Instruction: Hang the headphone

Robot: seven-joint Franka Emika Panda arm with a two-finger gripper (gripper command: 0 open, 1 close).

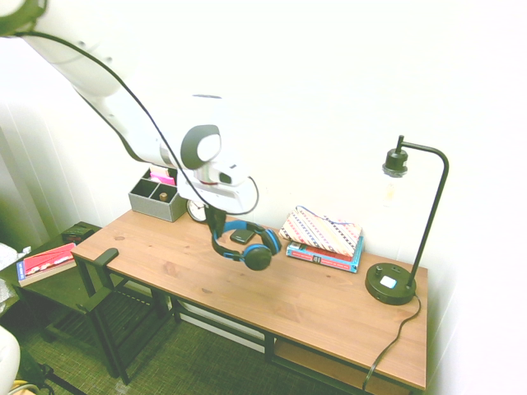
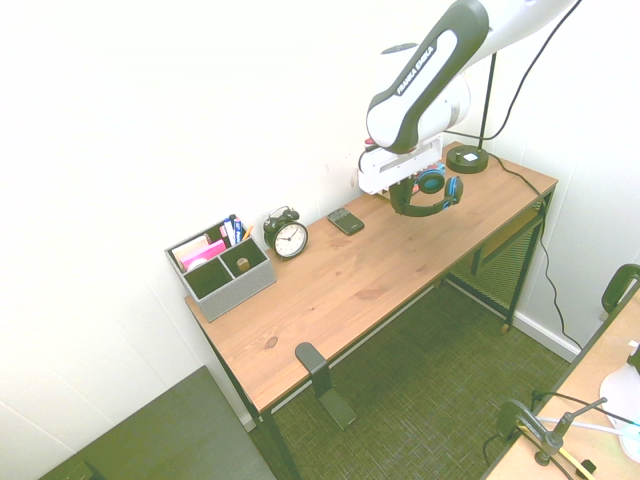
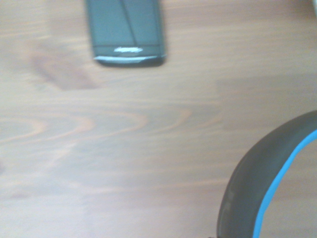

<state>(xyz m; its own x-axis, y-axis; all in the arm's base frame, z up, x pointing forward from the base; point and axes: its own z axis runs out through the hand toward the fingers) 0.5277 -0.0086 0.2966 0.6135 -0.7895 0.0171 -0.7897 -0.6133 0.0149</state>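
Pincer [image 1: 216, 224] pressed together on the headband of the headphone [image 1: 257, 257], near the centre of the first exterior view. Second exterior view: same grip, upper right of the frame. Wrist view agrees: the dark band with blue edging curves up through the lower right.

Position: headphone appears lifted over the tabletop [image 1: 177, 265], both ear cups off to one side of the grip. Wooden surface shows beneath it.

Likely target: the black bracket [image 2: 318, 365] at the tabletop's edge, lower centre of the second exterior view and left of the frame in the first. Nothing hangs on it.

Step in hand, as judged: pick-up achieved, transport to the bracket next; hanging not yet done. Estimate: around the middle of the task.

Next move calls for carrying the headphone toward the left of the first exterior view, well above the dark flat device [image 2: 346, 221] and the alarm clock [image 2: 288, 236], then turning it so the band lies across the bracket's arm before release.

Risk noted: with the cups out to one side, the band may swivel in the grip, or a cup may knock the bracket during lowering.
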